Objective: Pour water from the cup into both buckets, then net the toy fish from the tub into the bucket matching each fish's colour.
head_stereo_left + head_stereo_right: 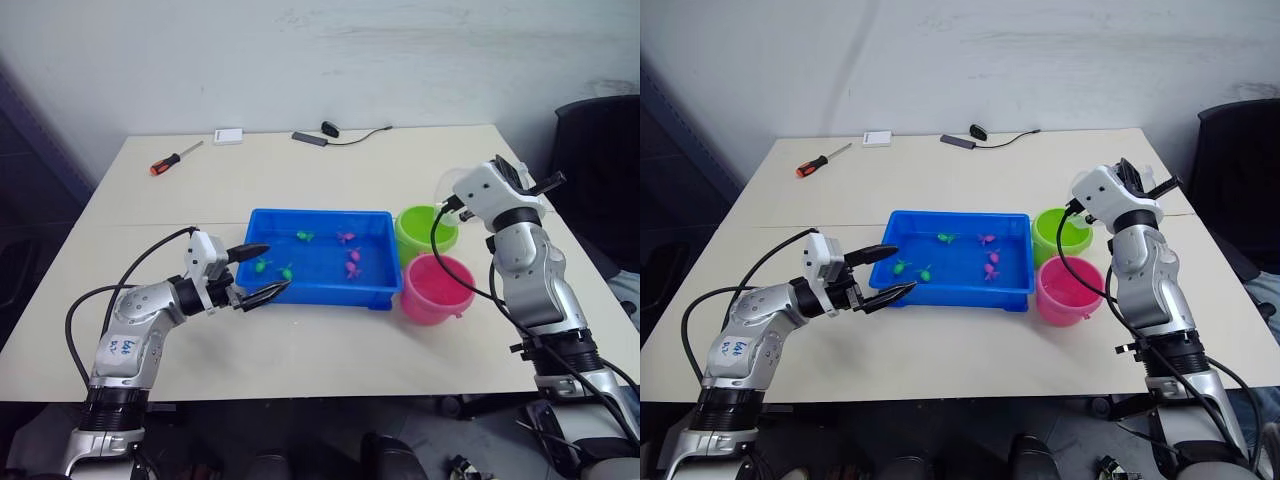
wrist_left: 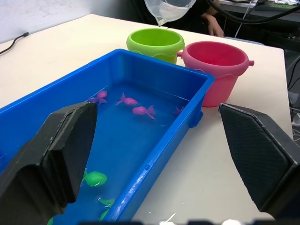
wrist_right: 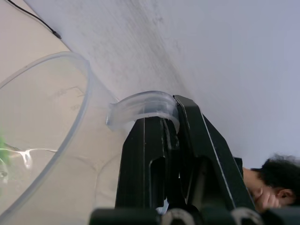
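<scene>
Landmark: blue tub (image 1: pixel 320 262), mid-table, holding shallow water.

Toy fish: green fish (image 1: pixel 262 266) sit in the tub's half nearer the left arm, with one more green one by the far wall; pink fish (image 1: pixel 352 256) cluster in the half nearer the buckets. All are inside the tub.

Buckets: the green bucket (image 1: pixel 424 234) stands just beside the tub's right end, toward the far corner. The pink bucket (image 1: pixel 436 288) stands just beside the same end, near corner, and touches or almost touches the green one.

Cup (image 3: pixel 42 136): clear jug held in the air above the green bucket, tilted with its spout down over that bucket's rim. Whether water is leaving the spout cannot be told.

Right gripper (image 3: pixel 161 123): fingers pressed together on the cup's handle.

Left gripper (image 1: pixel 258 272): at the tub's left end, fingers spread wide and holding nothing; one fingertip reaches over the tub's near-left corner.

Far from the tub, toward the table's back-left edge, lies a red-handled screwdriver (image 1: pixel 175 158).
</scene>
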